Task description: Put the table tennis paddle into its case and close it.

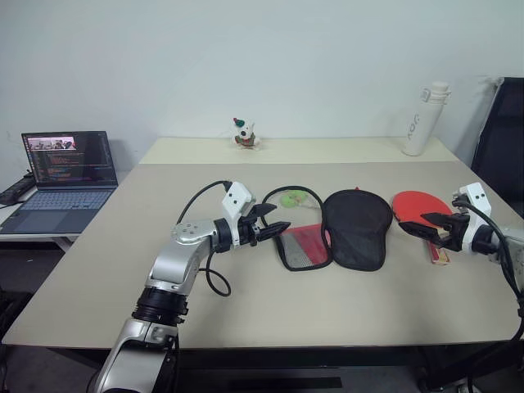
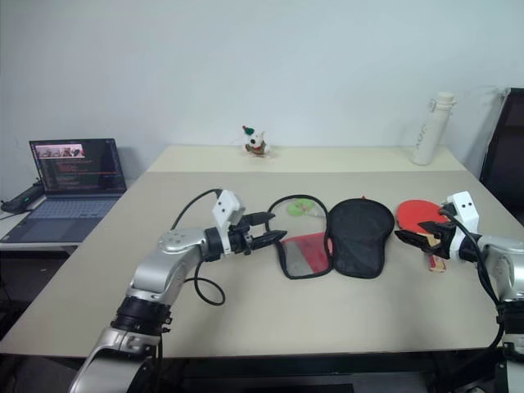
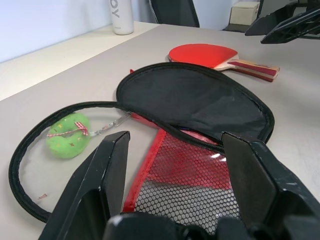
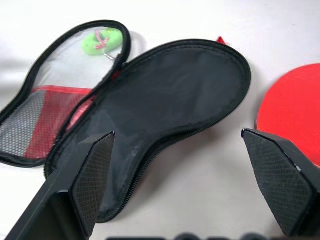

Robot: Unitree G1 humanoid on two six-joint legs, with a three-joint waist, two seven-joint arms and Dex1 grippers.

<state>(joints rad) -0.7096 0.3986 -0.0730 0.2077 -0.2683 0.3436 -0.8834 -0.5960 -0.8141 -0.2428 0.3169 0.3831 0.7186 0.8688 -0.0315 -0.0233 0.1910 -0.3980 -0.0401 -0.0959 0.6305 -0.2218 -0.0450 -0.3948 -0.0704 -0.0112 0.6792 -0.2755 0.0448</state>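
Note:
The case lies unzipped and spread flat at mid-table, its black half to the right and its red mesh half to the left. A green charm hangs from the zip rim. The table tennis paddle rests red face up just right of the case, its handle pointing toward the near edge. My left gripper hovers open at the left edge of the mesh half, with nothing between its fingers. My right gripper is open over the paddle near the handle, pointing left at the case.
An open laptop sits on a lower side table at the left. A white bottle stands at the back right and a small toy figure at the back middle. A black chair is beyond the table's right edge.

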